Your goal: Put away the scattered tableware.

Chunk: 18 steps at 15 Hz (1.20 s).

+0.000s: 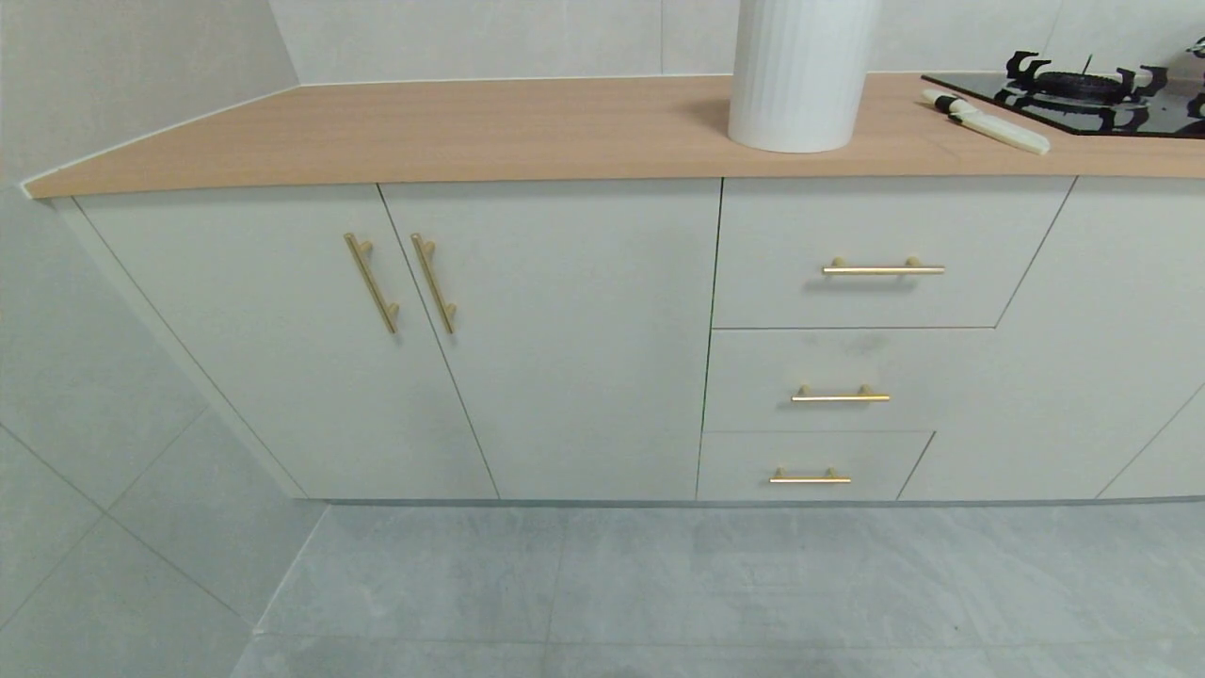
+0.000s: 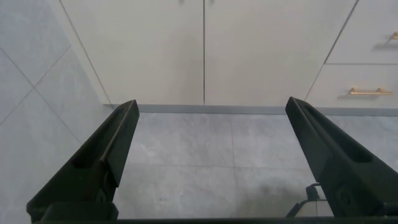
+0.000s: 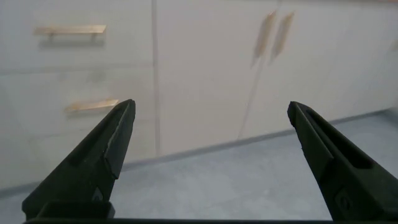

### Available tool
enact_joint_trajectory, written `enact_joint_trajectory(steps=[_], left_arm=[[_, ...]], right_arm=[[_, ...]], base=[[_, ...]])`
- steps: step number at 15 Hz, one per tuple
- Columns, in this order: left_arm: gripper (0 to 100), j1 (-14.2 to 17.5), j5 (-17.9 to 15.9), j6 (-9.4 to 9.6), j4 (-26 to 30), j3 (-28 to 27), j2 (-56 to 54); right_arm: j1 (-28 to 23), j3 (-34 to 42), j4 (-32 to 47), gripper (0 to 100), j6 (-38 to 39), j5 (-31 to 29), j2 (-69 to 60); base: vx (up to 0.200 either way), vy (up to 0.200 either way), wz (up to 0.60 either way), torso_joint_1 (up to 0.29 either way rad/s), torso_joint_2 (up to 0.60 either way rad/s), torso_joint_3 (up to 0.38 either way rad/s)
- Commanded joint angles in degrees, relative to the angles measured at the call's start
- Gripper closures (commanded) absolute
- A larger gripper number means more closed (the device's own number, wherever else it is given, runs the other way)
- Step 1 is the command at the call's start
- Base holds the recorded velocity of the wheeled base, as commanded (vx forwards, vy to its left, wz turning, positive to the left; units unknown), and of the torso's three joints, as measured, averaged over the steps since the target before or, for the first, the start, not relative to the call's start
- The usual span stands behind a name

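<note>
Head view: knife (image 1: pixel 986 121) by edge-cropped hob (image 1: pixel 1092 118); jar (image 1: pixel 798 85) top cropped | left fingers (image 2: pixel 106 155) wide; right fingers (image 3: pixel 102 155) wide

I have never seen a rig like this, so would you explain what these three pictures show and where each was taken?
This is a two-armed robot facing a kitchen cabinet. The head view looks down from its head: a wooden countertop carries a white ribbed vessel, a pale utensil and a black stove; below are two doors and three drawers. The other two pictures come from cameras on its wrists: the dark prongs are the left gripper and the right gripper, both open, holding nothing, with floor and cabinet fronts beyond.
</note>
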Motion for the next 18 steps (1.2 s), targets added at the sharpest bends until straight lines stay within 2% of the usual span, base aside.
enact_joint_trajectory(steps=[1, 2, 3, 4, 7, 10, 11, 12, 18], left_arm=[[0, 0.02, 0.0, -0.01, -0.02, 0.01, 0.02], [0, 0.02, 0.08, -0.01, -0.02, 0.01, 0.02], [0, 0.02, 0.0, -0.01, -0.02, 0.01, 0.02], [0, 0.02, 0.0, -0.01, -0.02, 0.01, 0.02], [0, 0.02, 0.08, -0.01, -0.02, 0.01, 0.02], [0, 0.02, 0.0, 0.07, -0.02, 0.01, 0.02], [0, 0.11, 0.0, 0.07, -0.02, 0.01, 0.02], [0, 0.02, 0.0, 0.07, -0.02, 0.01, 0.02], [0, 0.02, 0.0, 0.07, -0.02, 0.01, 0.02]], right_arm=[[-0.01, 10.14, -6.09, 0, 2.01, 5.13, -0.62], [-0.01, 12.33, -8.29, 0, 2.01, 6.8, -0.62], [-0.01, 12.86, -7.67, 0, 2.18, 9.87, -0.71], [-0.01, 12.86, -5.56, 0, 2.8, 11.37, -0.62], [-0.01, 12.86, -5.65, 0, 2.89, 14.36, -0.62], [-0.01, 12.86, -5.56, 0, 3.68, 15.15, -0.62], [-0.1, 12.77, -2.22, 0, 3.68, 16.91, -0.53], [-0.1, 12.77, -2.4, 0, 3.59, 17.96, -0.53], [-0.1, 12.86, -2.93, 0, 3.94, 18.14, -0.62]], base=[[0.0, 0.0, 0.0, 0.0, 0.0, 0.0], [0.0, 0.0, 0.0, 0.0, 0.0, 0.0], [0.0, 0.0, 0.0, 0.0, 0.0, 0.0], [0.0, 0.0, 0.0, 0.0, 0.0, 0.0], [0.0, 0.0, 0.0, 0.0, 0.0, 0.0], [0.0, 0.0, 0.0, 0.0, 0.0, 0.0], [0.0, 0.0, 0.0, 0.0, 0.0, 0.0], [0.0, 0.0, 0.0, 0.0, 0.0, 0.0], [0.0, 0.0, 0.0, 0.0, 0.0, 0.0]])
